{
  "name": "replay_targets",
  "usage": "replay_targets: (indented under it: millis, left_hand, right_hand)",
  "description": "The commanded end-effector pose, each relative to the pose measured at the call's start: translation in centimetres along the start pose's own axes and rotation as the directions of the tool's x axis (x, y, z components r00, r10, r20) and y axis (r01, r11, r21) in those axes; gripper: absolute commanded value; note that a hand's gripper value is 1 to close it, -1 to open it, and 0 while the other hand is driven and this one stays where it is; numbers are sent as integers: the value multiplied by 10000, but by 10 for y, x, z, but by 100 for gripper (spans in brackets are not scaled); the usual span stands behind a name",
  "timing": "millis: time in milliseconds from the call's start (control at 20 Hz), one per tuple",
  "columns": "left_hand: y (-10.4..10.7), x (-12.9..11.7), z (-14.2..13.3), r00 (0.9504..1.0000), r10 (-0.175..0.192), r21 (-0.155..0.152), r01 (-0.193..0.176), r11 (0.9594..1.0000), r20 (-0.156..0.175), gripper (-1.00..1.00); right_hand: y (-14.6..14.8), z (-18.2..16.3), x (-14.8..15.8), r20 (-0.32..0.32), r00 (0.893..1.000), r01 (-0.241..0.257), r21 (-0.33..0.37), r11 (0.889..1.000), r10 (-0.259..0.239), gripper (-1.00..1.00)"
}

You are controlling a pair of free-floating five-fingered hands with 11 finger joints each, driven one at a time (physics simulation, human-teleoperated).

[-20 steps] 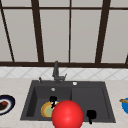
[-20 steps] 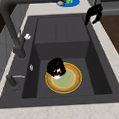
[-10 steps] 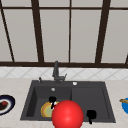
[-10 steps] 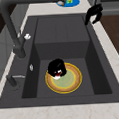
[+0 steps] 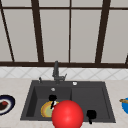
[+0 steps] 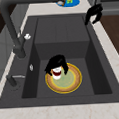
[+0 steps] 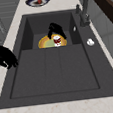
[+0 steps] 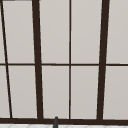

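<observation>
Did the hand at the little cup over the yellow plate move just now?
Yes. The left hand, fingers opened off the small red-and-white cup, sits a little higher over the round yellow plate in the dark sink basin.

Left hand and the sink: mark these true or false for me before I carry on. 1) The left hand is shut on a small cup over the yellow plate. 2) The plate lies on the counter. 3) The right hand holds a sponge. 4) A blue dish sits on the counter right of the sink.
1) False: the left hand has opened off the small cup above the yellow plate.
2) False: it lies in the sink, in the deep basin.
3) False: the right hand hangs over the sink's front edge, holding nothing.
4) True: the blue dish.
</observation>
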Motion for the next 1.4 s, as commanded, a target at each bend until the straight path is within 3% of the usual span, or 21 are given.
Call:
replay_targets:
  millis: [0, 100, 800, 950, 1350]
  left_hand:
    - [14, 12, 14, 9998, -172, -49, 173, 9998, 61, -100]
    - [19, 17, 24, 10000, 71, -25, -71, 10000, 33, -100]
    - [68, 116, 95, 9993, 348, -124, -347, 9993, 102, -100]
    - [73, 141, 100, 10000, 84, -265, -84, 9996, 4, -100]
    - [88, 211, 115, 9996, 267, -329, -269, 9991, -59, -100]
  right_hand:
    - [0, 0, 0, 0, 10000, 0, 0, 10000, 0, 0]
    - [0, 0, 0, 0, 10000, 0, 0, 10000, 0, 0]
    - [0, 0, 0, 0, 10000, 0, 0, 10000, 0, 0]
    - [0, 0, 0, 0, 10000, 0, 0, 10000, 0, 0]
    - [0, 0, 0, 0, 10000, 0, 0, 10000, 0, 0]
